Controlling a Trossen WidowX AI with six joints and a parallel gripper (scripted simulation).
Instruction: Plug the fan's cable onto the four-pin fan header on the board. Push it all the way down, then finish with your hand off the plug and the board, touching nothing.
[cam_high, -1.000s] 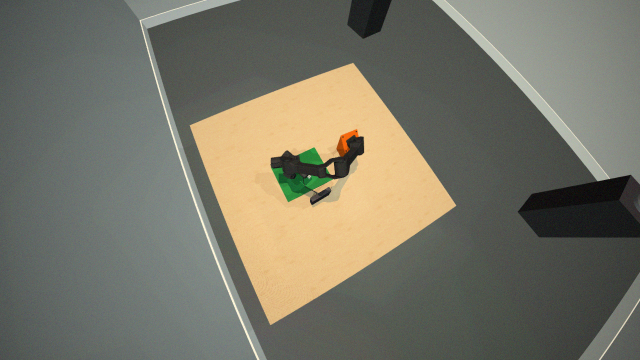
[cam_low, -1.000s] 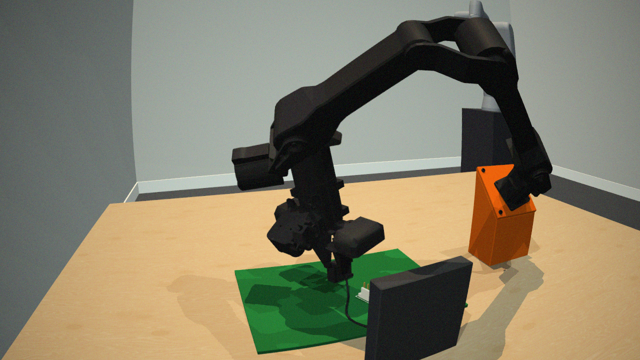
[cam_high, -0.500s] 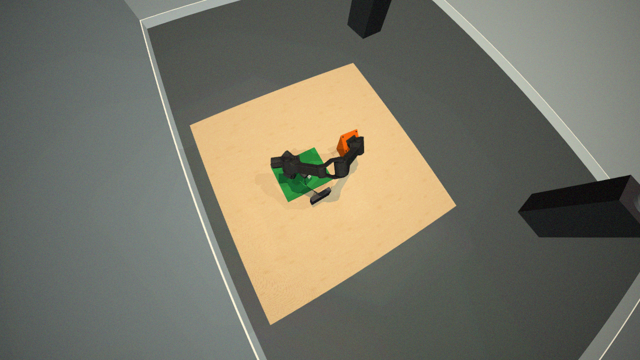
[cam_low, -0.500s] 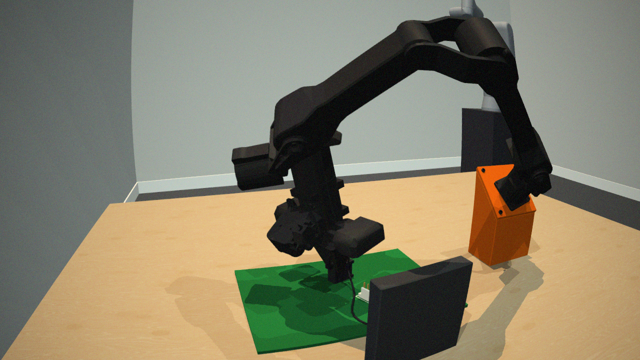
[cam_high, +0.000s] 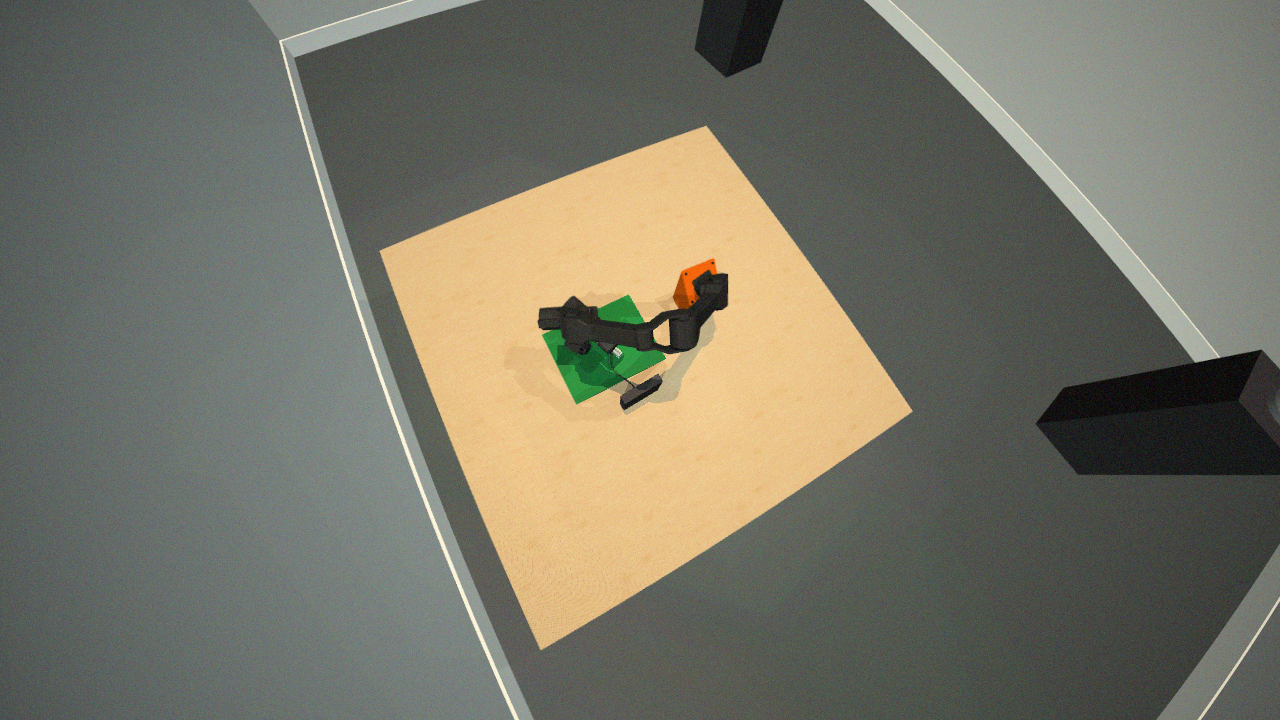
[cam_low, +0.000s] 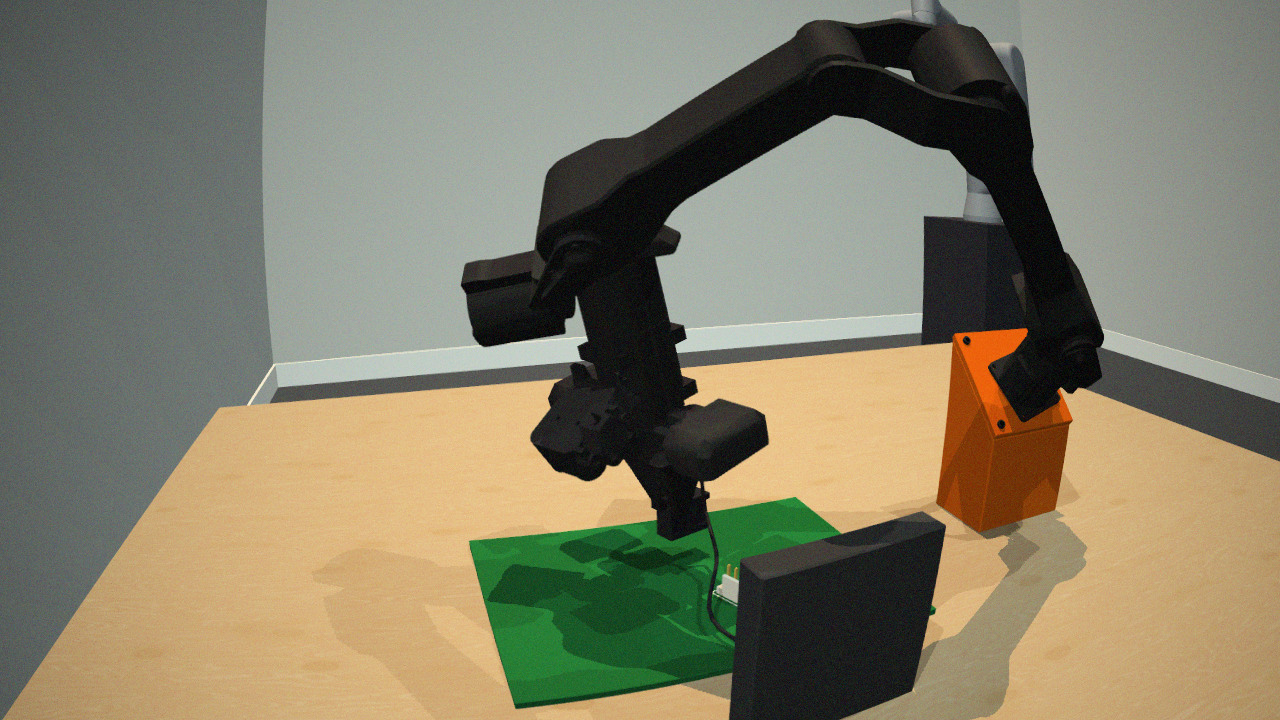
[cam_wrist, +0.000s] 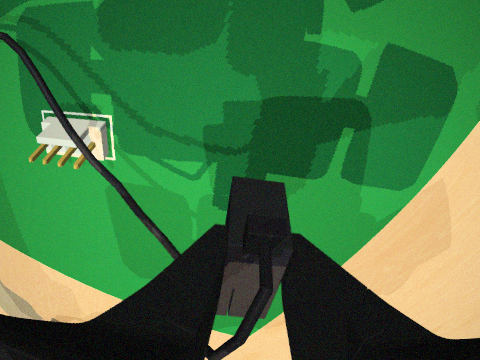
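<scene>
My gripper (cam_low: 664, 492) (cam_wrist: 255, 242) is shut on the black plug (cam_low: 682, 522) (cam_wrist: 257, 197) and holds it above the green board (cam_high: 580, 391) (cam_low: 537, 671) (cam_wrist: 65, 215). The white four-pin header (cam_high: 616, 352) (cam_low: 720, 590) (cam_wrist: 70, 132) stands on the board, left of the plug in the wrist view, its gold pins bare. The black cable (cam_low: 714, 555) (cam_wrist: 120, 187) loops back from the plug and crosses in front of the header in the wrist view. The top view hides the plug behind the arm.
The dark fan block (cam_high: 641, 392) (cam_low: 832, 617) stands upright at the board's edge, partly hiding the header in the exterior view. An orange wedge-shaped mount (cam_high: 682, 288) (cam_low: 964, 447) under the arm's base stands on the wooden table (cam_high: 626, 537) (cam_low: 402, 447).
</scene>
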